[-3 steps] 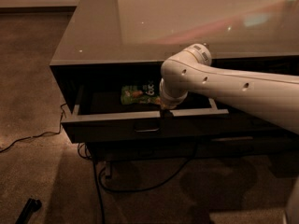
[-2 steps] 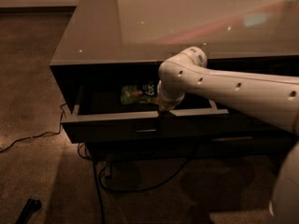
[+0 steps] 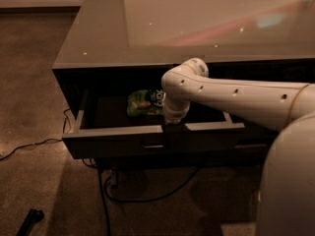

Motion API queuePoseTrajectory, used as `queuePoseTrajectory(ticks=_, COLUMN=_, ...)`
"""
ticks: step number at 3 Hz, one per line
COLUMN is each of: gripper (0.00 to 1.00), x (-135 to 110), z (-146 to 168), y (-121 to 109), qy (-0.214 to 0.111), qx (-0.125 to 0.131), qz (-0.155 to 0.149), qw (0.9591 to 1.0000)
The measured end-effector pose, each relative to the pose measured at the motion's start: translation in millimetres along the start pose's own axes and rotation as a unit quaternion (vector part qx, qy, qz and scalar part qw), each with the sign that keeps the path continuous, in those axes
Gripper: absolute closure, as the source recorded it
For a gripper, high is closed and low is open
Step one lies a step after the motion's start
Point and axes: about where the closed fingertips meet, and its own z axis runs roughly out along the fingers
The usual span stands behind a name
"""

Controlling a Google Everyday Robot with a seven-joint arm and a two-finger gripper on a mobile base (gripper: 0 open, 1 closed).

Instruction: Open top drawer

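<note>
One top drawer (image 3: 113, 142): pulled well out from under the table top, dark front facing the viewer, pale inner walls showing, small metal pull (image 3: 153, 145) at its centre.
Inside the drawer: a green packet (image 3: 141, 103) lies toward the back.
Gripper (image 3: 173, 124): at the end of the white arm (image 3: 236, 95), dipped over the top edge of the drawer front, just above and right of the pull. Whether it is wide or narrow cannot be told, because the wrist hides it.
Change: compared with a second ago, the drawer front sits slightly further out, and the arm's elbow has drawn back with it.
Meaning for the task: the opening is still under way, with more pulling needed.
Surroundings: glossy table (image 3: 98, 38) above, and cables (image 3: 103, 195) trailing on the carpet below.
</note>
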Motion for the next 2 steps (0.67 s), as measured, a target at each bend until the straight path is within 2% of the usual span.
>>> queuePoseTrajectory(ticks=1, gripper=1.0, x=8.9, z=19.7, y=16.4, qy=0.026, qx=-0.038, qz=0.0, qw=0.9989)
queuePoseTrajectory(ticks=2, gripper=1.0, x=20.6, z=20.7, y=31.8, qy=0.057, qx=-0.068, qz=0.006, qw=0.9961)
